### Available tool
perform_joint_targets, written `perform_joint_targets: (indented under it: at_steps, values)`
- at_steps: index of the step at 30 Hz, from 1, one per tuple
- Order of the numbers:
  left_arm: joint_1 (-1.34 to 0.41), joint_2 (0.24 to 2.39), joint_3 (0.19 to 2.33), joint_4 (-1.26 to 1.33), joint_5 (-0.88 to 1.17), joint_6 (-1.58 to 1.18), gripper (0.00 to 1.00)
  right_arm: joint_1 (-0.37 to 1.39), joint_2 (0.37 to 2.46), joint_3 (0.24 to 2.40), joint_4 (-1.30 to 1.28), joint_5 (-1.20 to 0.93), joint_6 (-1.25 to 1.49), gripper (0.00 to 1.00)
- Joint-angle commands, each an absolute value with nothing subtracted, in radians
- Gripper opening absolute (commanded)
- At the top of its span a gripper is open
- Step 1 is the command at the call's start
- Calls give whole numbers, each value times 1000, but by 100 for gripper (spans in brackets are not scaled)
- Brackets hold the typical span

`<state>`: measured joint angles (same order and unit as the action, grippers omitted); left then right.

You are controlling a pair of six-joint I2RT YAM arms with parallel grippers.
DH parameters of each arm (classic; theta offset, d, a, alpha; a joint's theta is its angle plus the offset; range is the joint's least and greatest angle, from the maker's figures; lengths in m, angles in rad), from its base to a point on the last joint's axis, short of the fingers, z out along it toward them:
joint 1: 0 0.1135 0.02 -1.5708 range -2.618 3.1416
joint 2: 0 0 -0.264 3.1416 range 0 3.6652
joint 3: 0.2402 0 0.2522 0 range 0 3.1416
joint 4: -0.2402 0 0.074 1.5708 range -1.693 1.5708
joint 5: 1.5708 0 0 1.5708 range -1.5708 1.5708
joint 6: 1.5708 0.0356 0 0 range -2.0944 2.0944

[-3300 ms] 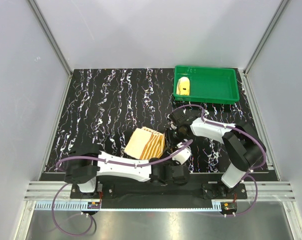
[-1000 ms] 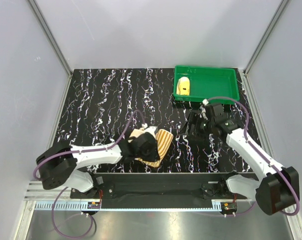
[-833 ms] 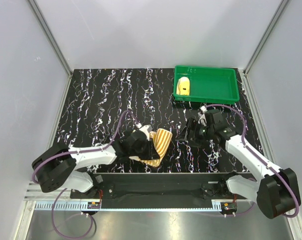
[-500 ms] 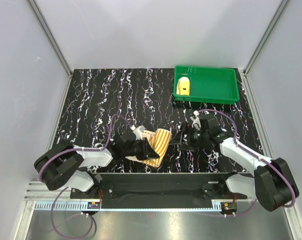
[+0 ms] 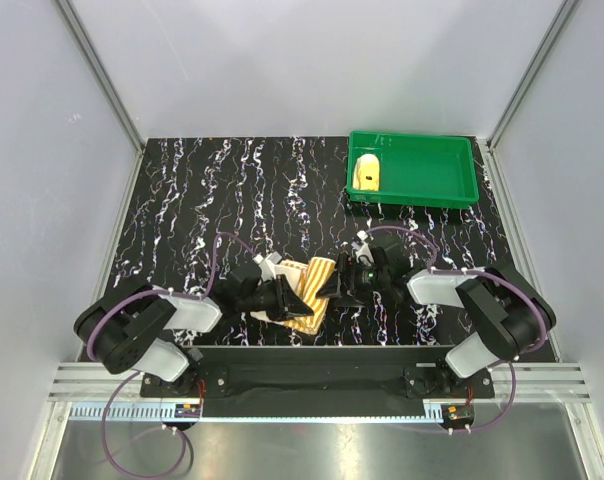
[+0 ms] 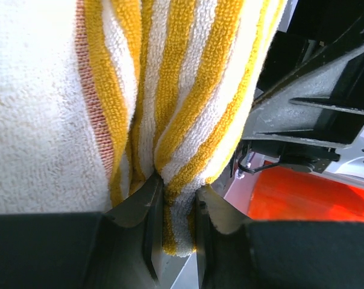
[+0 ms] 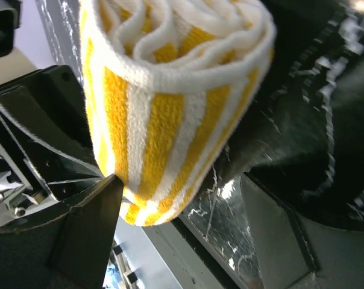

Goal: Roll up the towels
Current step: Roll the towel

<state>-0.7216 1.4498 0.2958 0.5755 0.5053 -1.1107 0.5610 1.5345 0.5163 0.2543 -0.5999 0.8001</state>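
Observation:
The striped towel (image 5: pixel 315 283) sits partly bunched near the front middle of the table. My left gripper (image 5: pixel 285 297) comes at it from the left and is shut on a fold of its edge. In the left wrist view the yellow-and-white fold (image 6: pixel 182 108) is pinched between the two fingers, at the gripper's (image 6: pixel 178 195) tips. My right gripper (image 5: pixel 344 280) is at the towel's right side, open. In the right wrist view the rolled striped end (image 7: pixel 170 90) hangs just above and between the spread fingers (image 7: pixel 91 208), with the gripper (image 7: pixel 182 201) untouched by it. The plain yellow towel (image 5: pixel 366 173) lies rolled in the tray.
The green tray (image 5: pixel 422 178) stands at the back right of the black marbled table (image 5: pixel 202 200). Grey walls enclose the table on three sides. The metal rail with both arm bases (image 5: pixel 312 375) runs along the near edge.
My right arm has swung left and down from mid-table until its open jaws reach the striped towel. The left gripper kept its hold and drew the towel slightly left.

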Motion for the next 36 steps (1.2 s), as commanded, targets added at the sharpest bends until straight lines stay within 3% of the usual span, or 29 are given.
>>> perform_joint_targets:
  at_steps: [1, 7, 10, 11, 12, 15, 18, 27, 36]
  values:
    - [-710, 1529, 230, 518, 531, -1109, 13, 601, 1607, 540, 357, -566, 798, 86]
    - [-698, 1583, 218, 577, 549, -1128, 13, 638, 1664, 558, 403, -560, 810, 84]
    - [-696, 1578, 230, 537, 541, -1105, 20, 641, 1683, 554, 425, -566, 818, 72]
    - [-696, 1577, 236, 529, 538, -1100, 23, 644, 1684, 554, 428, -566, 815, 63]
    - [-698, 1571, 241, 506, 537, -1095, 31, 646, 1684, 554, 428, -566, 819, 59]
    - [-696, 1543, 255, 444, 517, -1072, 41, 647, 1677, 554, 419, -557, 818, 46]
    - [-699, 1482, 296, 292, 454, -1016, 48, 647, 1671, 560, 393, -548, 819, 41]
    - [-787, 1220, 511, -314, 71, -815, 55, 649, 1605, 659, 71, -462, 747, 37]
    - [-963, 1178, 731, -580, -286, -799, 57, 676, 1598, 798, -251, -397, 660, 38]
